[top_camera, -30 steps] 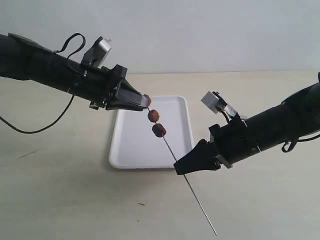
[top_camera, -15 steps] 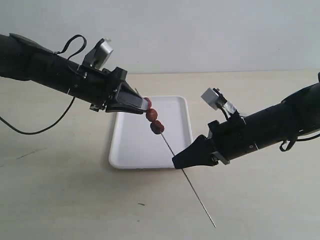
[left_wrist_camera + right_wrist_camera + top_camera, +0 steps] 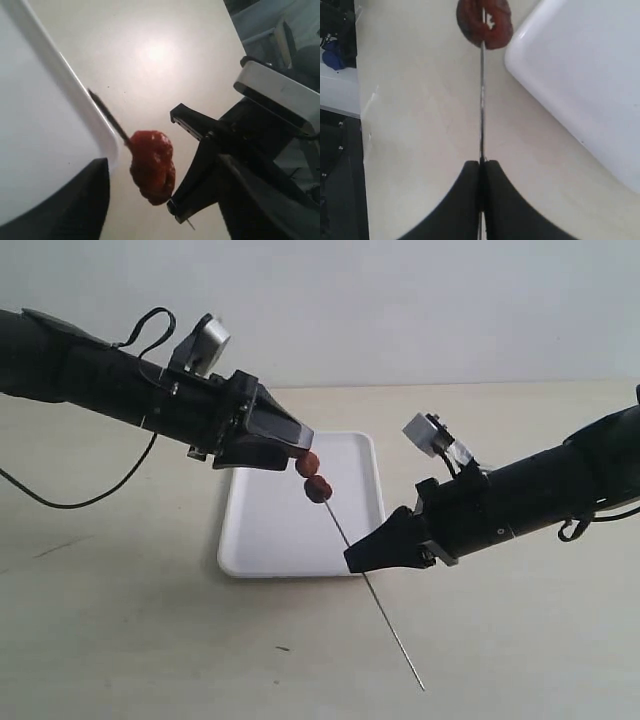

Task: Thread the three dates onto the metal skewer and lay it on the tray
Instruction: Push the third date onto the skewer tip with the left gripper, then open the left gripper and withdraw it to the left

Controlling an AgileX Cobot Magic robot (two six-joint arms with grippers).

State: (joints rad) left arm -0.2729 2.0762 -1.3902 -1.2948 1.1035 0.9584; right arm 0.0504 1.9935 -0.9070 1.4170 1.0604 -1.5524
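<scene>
The dates (image 3: 317, 488) are threaded on the metal skewer (image 3: 388, 620). I can make out two, and any third would be hidden behind the left gripper (image 3: 297, 446), whose jaws stand apart around the skewer's upper end. The right gripper (image 3: 353, 562) pinches the skewer mid-shaft and holds it in the air. The tray (image 3: 262, 535) beneath holds nothing, so I judge that laying the skewer down is what is left.

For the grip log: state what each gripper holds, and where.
Right gripper pinches the metal skewer mid-shaft, below the dates. Left gripper is open, holding nothing.
</scene>
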